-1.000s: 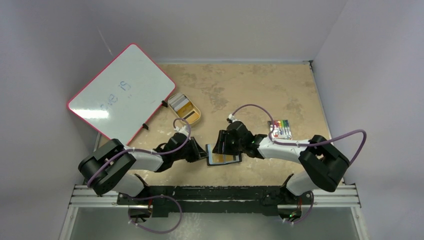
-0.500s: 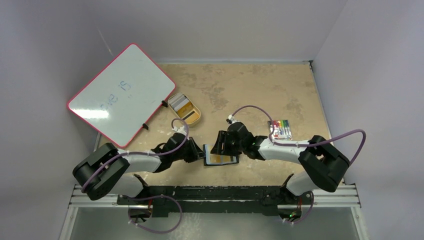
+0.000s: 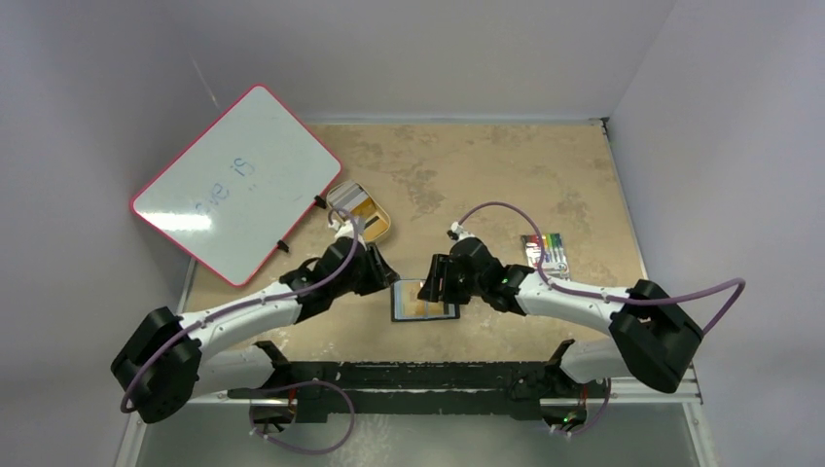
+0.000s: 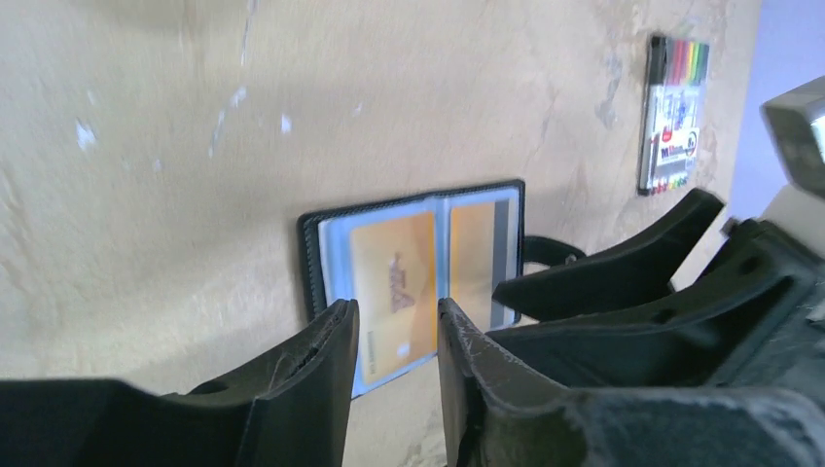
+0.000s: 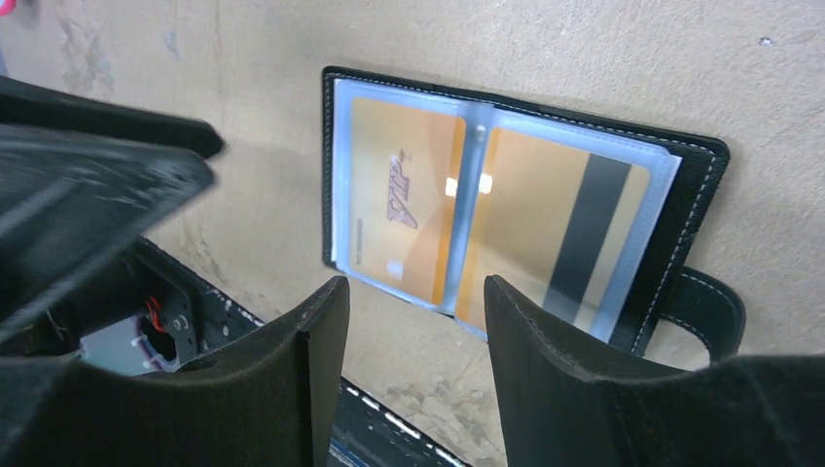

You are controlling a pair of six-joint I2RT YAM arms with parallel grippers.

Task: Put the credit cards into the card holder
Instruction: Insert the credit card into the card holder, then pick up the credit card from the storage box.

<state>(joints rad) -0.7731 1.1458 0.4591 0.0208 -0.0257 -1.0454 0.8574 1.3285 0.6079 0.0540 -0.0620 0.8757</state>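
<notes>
Across the tan, blotched table (image 3: 506, 175), the biggest thing is a pink-framed whiteboard (image 3: 233, 185) with faint blue writing, lying slantwise over the left edge near the far left corner. Both arms reach in from the near edge toward the middle. The left gripper (image 4: 394, 309) sits just off the far left corner of the card holder (image 5: 700, 165), its fingers slightly parted with nothing between them. The right gripper (image 5: 416, 284) hangs over the holder's far right part, its fingers spread wider and likewise empty; whether it touches the leather cannot be told. The black bifold card holder itself lies opened flat close to the near edge, about midway between the left and right edges, directly between the two grippers, its clear sleeves facing up. Two gold-orange credit cards sit inside those sleeves: a VIP card (image 5: 404, 209) in the left half and a striped card (image 5: 574, 233), showing its black magnetic band, in the right half. An oval gold tin (image 3: 386, 222) rests by the whiteboard's near right side, partly hidden behind the left arm. A pack of coloured markers (image 3: 547, 250) lies toward the right edge, well apart from the holder. The holder's snap tab (image 5: 705, 302) sticks out from its right side.
</notes>
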